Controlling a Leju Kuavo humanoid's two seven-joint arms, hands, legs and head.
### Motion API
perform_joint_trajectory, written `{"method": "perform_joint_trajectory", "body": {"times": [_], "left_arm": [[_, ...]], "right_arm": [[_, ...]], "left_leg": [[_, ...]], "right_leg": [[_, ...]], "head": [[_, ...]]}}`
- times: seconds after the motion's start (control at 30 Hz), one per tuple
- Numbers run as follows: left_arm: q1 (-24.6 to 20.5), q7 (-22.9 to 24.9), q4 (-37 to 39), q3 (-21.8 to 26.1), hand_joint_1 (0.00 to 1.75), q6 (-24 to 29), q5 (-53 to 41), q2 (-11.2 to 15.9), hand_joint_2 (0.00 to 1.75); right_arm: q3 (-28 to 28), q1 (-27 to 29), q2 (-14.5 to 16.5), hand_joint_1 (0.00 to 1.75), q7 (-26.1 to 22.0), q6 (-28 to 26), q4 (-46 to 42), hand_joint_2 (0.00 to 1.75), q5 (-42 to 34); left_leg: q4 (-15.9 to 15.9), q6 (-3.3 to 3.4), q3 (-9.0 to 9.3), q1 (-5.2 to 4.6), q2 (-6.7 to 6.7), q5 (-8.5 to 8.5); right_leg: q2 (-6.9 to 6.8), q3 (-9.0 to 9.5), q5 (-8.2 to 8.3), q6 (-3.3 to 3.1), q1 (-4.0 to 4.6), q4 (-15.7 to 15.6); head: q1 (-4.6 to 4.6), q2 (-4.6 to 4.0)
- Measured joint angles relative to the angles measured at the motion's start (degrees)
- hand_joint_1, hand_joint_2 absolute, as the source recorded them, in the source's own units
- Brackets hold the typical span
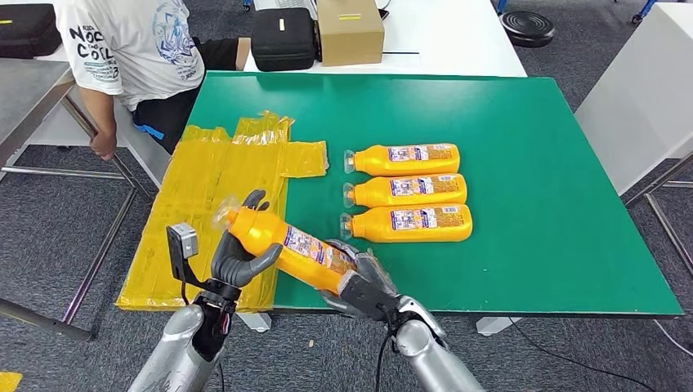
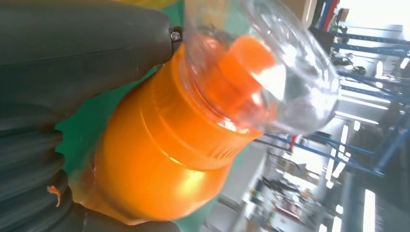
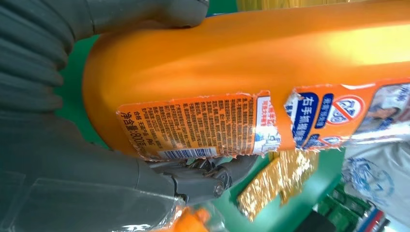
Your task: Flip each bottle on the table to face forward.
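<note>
I have the orange detergent bottle point(image 1: 286, 247) lifted off the green worktop point(image 1: 531, 163) near its 7 o'clock corner, my left hand point(image 1: 239, 249) open around the neck end and my right hand point(image 1: 359, 282) clasping the base, which I judge lets me roll it between the two so its label comes to the front. Three more bottles point(image 1: 409, 192) lie side by side at the centre, caps toward 9 o'clock, with yellow plastic sheeting point(image 1: 221, 196) beside them. The left wrist view shows the clear cap point(image 2: 270, 63) over the orange nozzle, which the head view blurs, while the right wrist view shows the torn printed label point(image 3: 203, 128).
</note>
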Motion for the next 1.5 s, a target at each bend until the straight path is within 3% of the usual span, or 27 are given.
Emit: {"method": "perform_joint_trajectory", "body": {"times": [0.17,0.53,0.93,1.5], "left_arm": [[0.47,0.43,-0.79,0.03,0.0,-3.6,2.51,0.4,1.75],[1.23,0.52,-2.13,-1.39,0.0,-5.8,0.34,1.15,1.75],[-0.01,0.81,-1.81,-6.03,0.0,-4.16,-4.13,1.1,1.75],[-1.72,2.34,0.38,-6.38,0.0,-2.46,-1.47,1.13,1.75]], "right_arm": [[0.27,-0.79,-0.17,1.75,-0.62,-0.74,1.78,1.75,-0.4],[-0.02,-0.82,-1.51,1.75,-0.86,-0.87,1.66,1.75,-0.46],[2.87,-2.75,0.25,1.75,-0.87,-0.77,1.51,1.75,1.25],[7.69,-5.51,2.37,1.75,2.81,-0.54,4.44,1.75,4.27]], "left_leg": [[0.0,0.0,0.0,0.0,0.0,0.0],[0.01,0.0,0.0,0.0,-0.01,0.0],[0.0,0.0,0.02,0.01,0.03,0.0],[0.0,0.0,0.01,0.01,0.03,0.0]], "right_leg": [[0.0,0.0,0.0,0.0,0.0,0.0],[0.0,0.0,0.0,0.0,0.0,0.0],[0.01,-0.02,0.0,0.0,0.01,0.01],[0.01,-0.02,0.0,0.0,0.01,0.01]], "head": [[-0.01,0.0],[0.0,0.0],[0.0,0.0],[0.0,0.0]]}}
